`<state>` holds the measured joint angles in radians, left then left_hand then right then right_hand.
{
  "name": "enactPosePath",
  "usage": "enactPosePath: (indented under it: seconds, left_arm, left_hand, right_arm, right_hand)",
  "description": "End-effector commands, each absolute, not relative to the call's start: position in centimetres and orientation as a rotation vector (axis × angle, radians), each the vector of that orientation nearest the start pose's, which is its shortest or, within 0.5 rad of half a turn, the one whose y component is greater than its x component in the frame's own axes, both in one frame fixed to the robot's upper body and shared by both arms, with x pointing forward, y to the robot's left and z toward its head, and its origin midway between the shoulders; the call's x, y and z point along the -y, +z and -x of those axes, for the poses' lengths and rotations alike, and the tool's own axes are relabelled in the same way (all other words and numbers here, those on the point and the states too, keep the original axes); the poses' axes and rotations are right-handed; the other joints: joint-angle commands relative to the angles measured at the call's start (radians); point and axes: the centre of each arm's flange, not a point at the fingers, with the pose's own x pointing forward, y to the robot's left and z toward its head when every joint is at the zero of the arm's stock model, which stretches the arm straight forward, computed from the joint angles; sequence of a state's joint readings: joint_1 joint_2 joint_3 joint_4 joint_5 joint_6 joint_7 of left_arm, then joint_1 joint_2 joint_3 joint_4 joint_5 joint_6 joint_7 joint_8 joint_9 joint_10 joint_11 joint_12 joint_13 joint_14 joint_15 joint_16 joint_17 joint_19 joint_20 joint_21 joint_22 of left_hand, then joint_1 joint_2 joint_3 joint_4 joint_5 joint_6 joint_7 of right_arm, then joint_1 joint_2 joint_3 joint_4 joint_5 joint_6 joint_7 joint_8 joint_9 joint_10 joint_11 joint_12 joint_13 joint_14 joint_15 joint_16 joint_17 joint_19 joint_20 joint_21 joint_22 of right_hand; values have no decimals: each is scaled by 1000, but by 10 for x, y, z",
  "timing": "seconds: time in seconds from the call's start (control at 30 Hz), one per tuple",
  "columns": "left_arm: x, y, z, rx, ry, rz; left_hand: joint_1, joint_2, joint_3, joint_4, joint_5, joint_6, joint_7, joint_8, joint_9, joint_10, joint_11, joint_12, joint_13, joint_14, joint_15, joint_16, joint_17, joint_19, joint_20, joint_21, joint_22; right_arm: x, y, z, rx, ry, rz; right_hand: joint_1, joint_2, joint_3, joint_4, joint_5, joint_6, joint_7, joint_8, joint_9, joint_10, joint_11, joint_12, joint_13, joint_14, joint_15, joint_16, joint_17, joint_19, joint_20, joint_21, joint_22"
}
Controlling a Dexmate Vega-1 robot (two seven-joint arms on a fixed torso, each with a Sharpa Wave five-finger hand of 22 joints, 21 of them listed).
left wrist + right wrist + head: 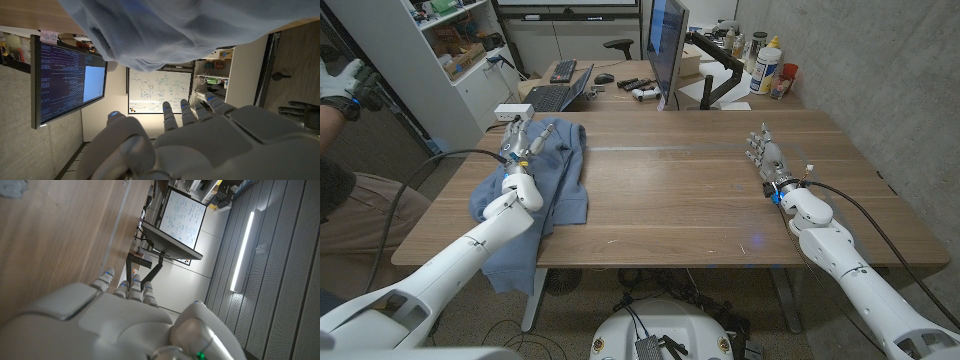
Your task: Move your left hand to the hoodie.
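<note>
now left hand over blue hoodie — fingers apart.

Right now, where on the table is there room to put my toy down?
The widest bare patch is the middle of the brown wooden table, between the crumpled blue hoodie and the white right hand. The front edge there is bare too. The left side is crowded: the hoodie covers it and the white left hand is over it.

Even, fairly bright indoor light falls on the table, which shows a soft sheen near its middle. A ceiling light strip glares white. The monitor glows. Close-up hands look slightly soft.
</note>
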<state>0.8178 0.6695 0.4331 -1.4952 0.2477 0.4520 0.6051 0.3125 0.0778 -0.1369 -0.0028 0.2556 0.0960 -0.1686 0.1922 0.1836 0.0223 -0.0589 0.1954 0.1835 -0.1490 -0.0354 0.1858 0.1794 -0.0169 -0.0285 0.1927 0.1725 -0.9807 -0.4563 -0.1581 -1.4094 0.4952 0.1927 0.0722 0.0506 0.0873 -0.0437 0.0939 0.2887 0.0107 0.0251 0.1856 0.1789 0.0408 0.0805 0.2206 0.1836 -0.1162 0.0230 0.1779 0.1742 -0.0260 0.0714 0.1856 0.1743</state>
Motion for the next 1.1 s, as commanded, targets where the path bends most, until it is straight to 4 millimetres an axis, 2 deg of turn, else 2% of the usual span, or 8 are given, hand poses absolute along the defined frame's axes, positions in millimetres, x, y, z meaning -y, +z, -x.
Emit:
enactPosePath:
  seconds: [0.03, 1.1]
  left_arm:
    - [-391, -1, -633, 397, 719, -928]
    - [-391, -9, -651, 391, 673, -930]
  left_hand:
    - [-4, -3, 1, -4, 4, -10, -2, -1, 5, -10, -2, 0, 4, -10, -41, -3, 1, -2, -4, -1, 3]
    - [-7, 2, 1, -5, 8, -20, -4, -1, 5, -14, -6, 2, 4, -12, -40, -1, 1, 4, -11, 1, 3]
  right_arm:
    - [324, -47, -629, 569, 136, 5]
    - [321, -39, -624, 581, 144, 30]
  right_hand:
    - [-7, 12, -1, 7, -2, 0, -4, 4, 6, -3, 0, -1, 4, -9, 2, 5, 5, -9, 2, 10, 5]
    - [-8, 11, -2, 7, -3, 0, -4, 5, 6, -2, 0, -1, 4, -2, 1, 7, 5, -9, 4, 10, 5]
